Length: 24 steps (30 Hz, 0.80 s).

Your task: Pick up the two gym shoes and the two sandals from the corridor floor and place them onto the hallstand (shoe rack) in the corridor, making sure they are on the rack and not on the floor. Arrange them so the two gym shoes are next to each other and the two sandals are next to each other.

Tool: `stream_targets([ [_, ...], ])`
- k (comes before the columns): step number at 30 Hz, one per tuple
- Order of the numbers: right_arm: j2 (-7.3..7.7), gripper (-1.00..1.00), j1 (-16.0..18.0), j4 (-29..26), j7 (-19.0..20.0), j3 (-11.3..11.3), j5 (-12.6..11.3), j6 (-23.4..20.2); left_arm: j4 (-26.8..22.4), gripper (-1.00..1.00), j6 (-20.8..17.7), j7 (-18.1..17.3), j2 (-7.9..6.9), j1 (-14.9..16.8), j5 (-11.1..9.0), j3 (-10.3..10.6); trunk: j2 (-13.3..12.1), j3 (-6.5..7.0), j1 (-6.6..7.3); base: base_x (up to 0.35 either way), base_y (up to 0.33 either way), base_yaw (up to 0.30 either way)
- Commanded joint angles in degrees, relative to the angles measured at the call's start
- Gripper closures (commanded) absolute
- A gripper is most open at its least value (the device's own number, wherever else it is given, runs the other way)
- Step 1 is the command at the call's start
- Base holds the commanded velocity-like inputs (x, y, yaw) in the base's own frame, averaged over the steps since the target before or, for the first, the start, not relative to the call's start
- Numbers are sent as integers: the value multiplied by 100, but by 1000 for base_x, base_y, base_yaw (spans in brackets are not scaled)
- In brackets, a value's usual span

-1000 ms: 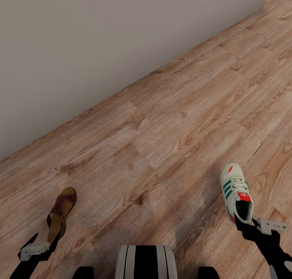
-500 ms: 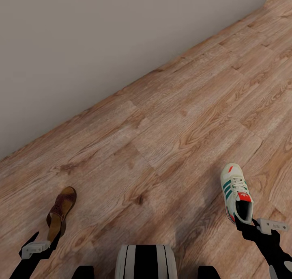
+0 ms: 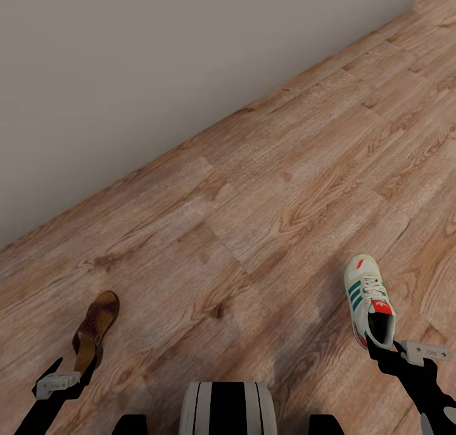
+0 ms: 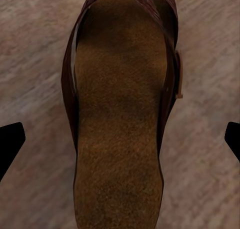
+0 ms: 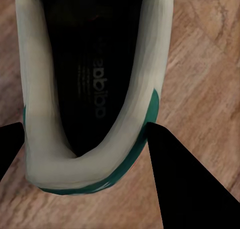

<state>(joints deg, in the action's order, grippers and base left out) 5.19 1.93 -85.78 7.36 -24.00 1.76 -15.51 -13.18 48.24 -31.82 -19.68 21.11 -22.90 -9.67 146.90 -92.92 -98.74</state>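
Nearest the robot's trunk (image 3: pixel 228 406), the two arms reach down toward the floor (image 3: pixel 266 201), one on each side. The left pincer (image 3: pixel 68 377) sits just at the heel end of a sandal (image 3: pixel 95 330), which lies flat on the floor to the left of the trunk, toe pointing away toward the wall (image 3: pixel 158 61). In the left wrist view the sandal (image 4: pixel 122 119) lies between the two fingertips (image 4: pixel 9 145), which stand wide apart and clear of its sides, so this pincer is open and holds nothing.

On the other side of the trunk, the right pincer (image 3: pixel 383 353) is at the heel of a gym shoe (image 3: pixel 369 299), also on the floor with its toe pointing away. In the right wrist view the dark fingers (image 5: pixel 187 181) sit close either side of the shoe's heel collar (image 5: pixel 75 159); one looks to touch the rim, but I cannot tell whether the grip is closed on it.

Beyond both, bare planks run up to the plain grey wall.

Risks, as I judge them: the left pincer is lined up along the sandal's length, so closing too high could pinch only the thin heel edge and let the sandal tip or slide out. On the right, a hold on just the soft heel rim could let the shoe swing toe-down and slip when lifted. Pressing either pincer too low could drive it into the floor.
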Motion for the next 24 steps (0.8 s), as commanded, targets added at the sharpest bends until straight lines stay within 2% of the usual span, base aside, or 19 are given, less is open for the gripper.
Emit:
stream_targets([
  [1,0,100,0,0,-6,0,-9,-2,0,-100,0,0,2,10,-1,0,0,0,0,0,0,0],
  [24,0,100,0,0,-6,0,-9,-1,0,-100,-47,0,8,74,-3,0,0,-1,0,0,0,0],
])
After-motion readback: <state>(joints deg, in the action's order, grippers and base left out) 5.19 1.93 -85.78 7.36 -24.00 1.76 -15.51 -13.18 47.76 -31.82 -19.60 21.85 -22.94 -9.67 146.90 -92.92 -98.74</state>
